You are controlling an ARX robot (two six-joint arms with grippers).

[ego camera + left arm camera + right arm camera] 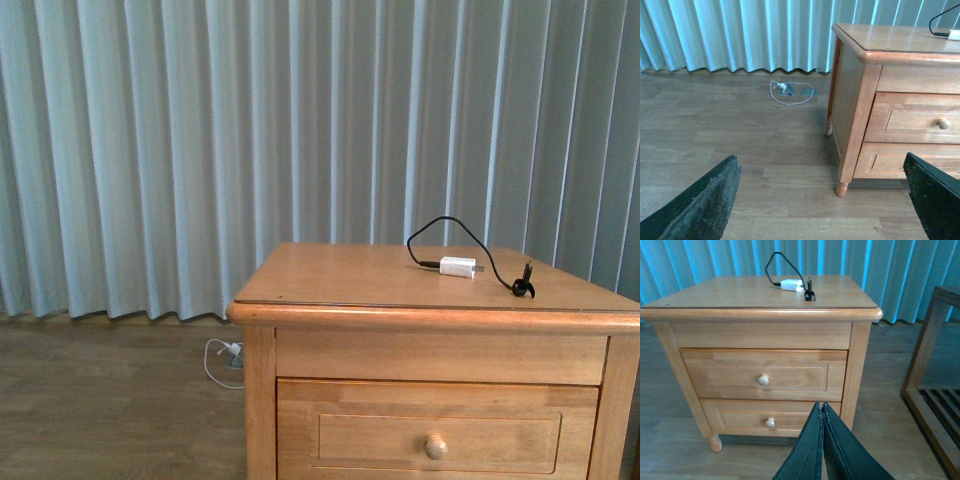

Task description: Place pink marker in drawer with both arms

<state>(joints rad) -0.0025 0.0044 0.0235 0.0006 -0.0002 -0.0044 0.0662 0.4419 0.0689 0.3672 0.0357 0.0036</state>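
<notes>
Honey-coloured wooden nightstand (765,315) with smooth, softly glossy top; matt wood-plank floor (740,145); pleated cloth curtain (200,150); glossy white plastic charger (458,267).

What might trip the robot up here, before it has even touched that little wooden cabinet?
The upper drawer is shut, and its only handle is a small round knob that fingers could slip off. No pink marker shows in any view; the nightstand top carries only a white charger with a looping black cable that an arm might snag. The right gripper is closed, so it probably must open before grasping anything.
</notes>
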